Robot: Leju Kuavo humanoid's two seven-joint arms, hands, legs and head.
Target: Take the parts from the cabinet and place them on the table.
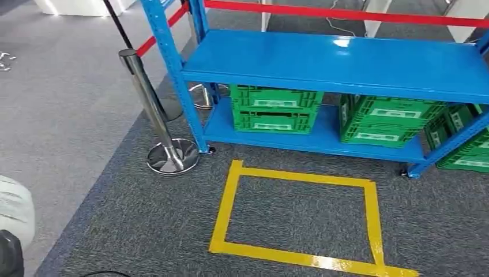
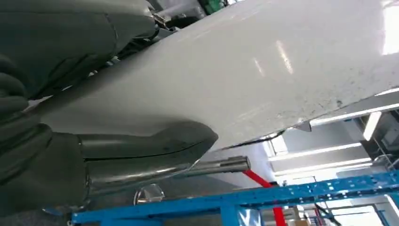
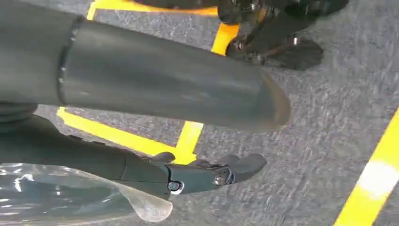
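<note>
Three green crate stacks (image 1: pixel 274 108) low in blue rack (image 1: pixel 340 60); left hand (image 2: pixel 70 160), right hand (image 3: pixel 155 84): grip unclear.

Grey ribbed covers, thick grey thumbs; right hand (image 3: pixel 141 136) with darker fingers (image 3: pixel 221 174), perhaps a silver screw.

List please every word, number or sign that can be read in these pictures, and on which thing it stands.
No text can be read in any view.
White labels on the green crates: too small and blurred to read.
Blue shelf, yellow tape and post: no writing shows.
White surface in the left wrist view: no writing shows.
</note>
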